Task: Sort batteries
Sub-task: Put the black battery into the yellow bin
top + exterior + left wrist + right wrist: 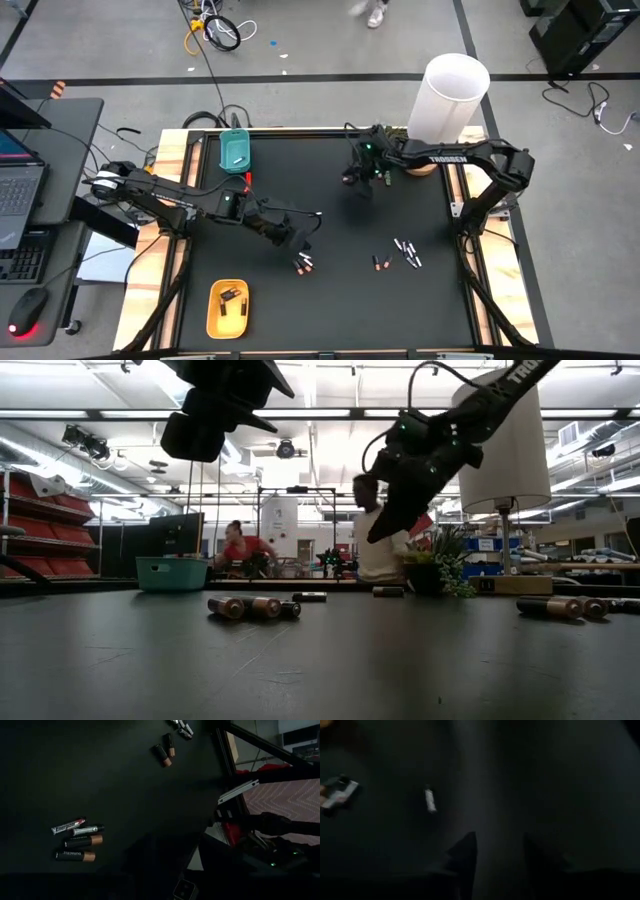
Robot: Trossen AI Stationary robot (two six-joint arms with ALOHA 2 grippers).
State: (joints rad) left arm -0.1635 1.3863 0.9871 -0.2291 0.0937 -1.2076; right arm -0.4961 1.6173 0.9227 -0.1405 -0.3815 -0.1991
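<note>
- My left hand (pixel 297 238) hangs unclenched just above the nearest batteries (pixel 304 264) on the bench (pixel 330 310).
- My right hand (pixel 360 180), fingers parted and empty, sits farther away.

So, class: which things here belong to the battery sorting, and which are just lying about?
Job:
batteries
more batteries
yellow oval tray
teal rectangular tray
left claw
right claw

Lying about:
white lampshade
laptop
mouse
</note>
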